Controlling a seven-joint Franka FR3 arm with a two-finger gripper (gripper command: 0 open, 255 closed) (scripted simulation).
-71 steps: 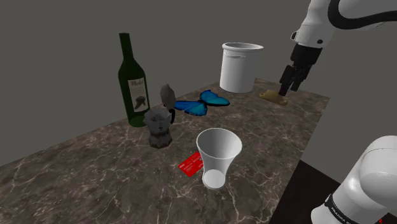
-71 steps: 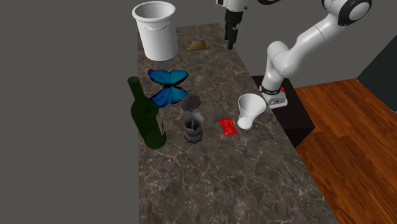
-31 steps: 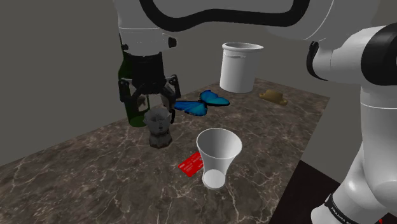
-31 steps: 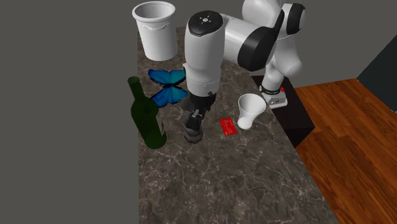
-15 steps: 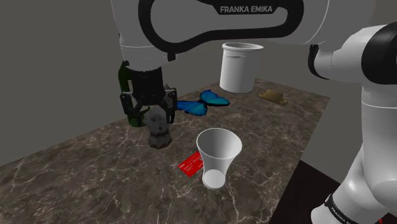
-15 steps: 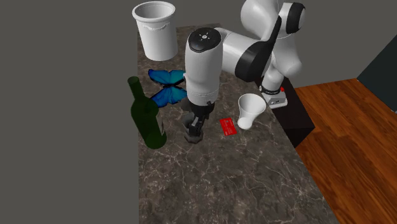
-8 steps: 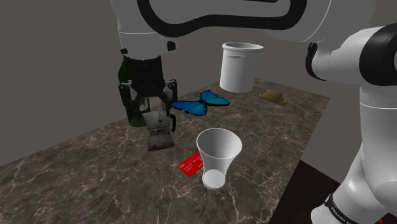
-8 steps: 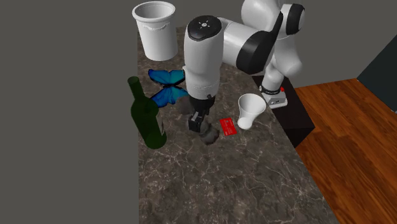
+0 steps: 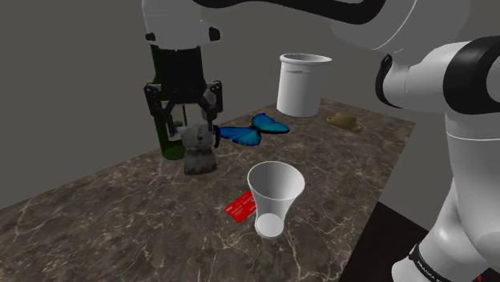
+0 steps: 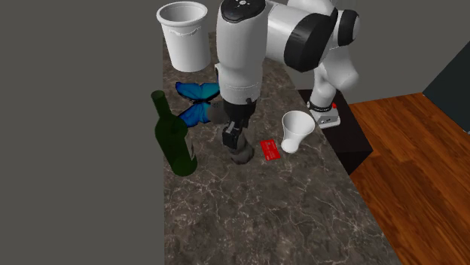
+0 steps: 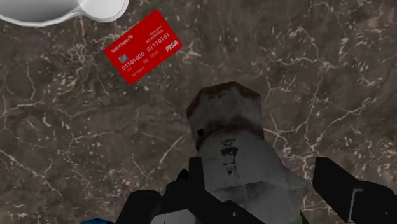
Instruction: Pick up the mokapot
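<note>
The mokapot (image 9: 198, 150) is a small grey metal pot. It hangs tilted just above the dark marble counter (image 9: 104, 228), in front of the green wine bottle (image 9: 164, 143). My black gripper (image 9: 189, 122) comes straight down onto its upper part and is shut on the mokapot. In the second exterior view the mokapot (image 10: 241, 153) hangs below the gripper (image 10: 233, 137), between the bottle (image 10: 175, 141) and the red card (image 10: 270, 150). The wrist view looks down the mokapot (image 11: 230, 137) clasped in the gripper (image 11: 257, 177), its base pointing at the counter.
A white cup (image 9: 274, 196) and the red card (image 9: 240, 207) lie nearer the counter's front edge. A blue butterfly (image 9: 258, 128), a white bucket (image 9: 303, 82) and a small tan object (image 9: 343, 121) are further back. The counter drops off at the shoulder view's right.
The gripper tightened on the mokapot and rose with it. The pot left the counter, tilted slightly and now hangs a little higher.
</note>
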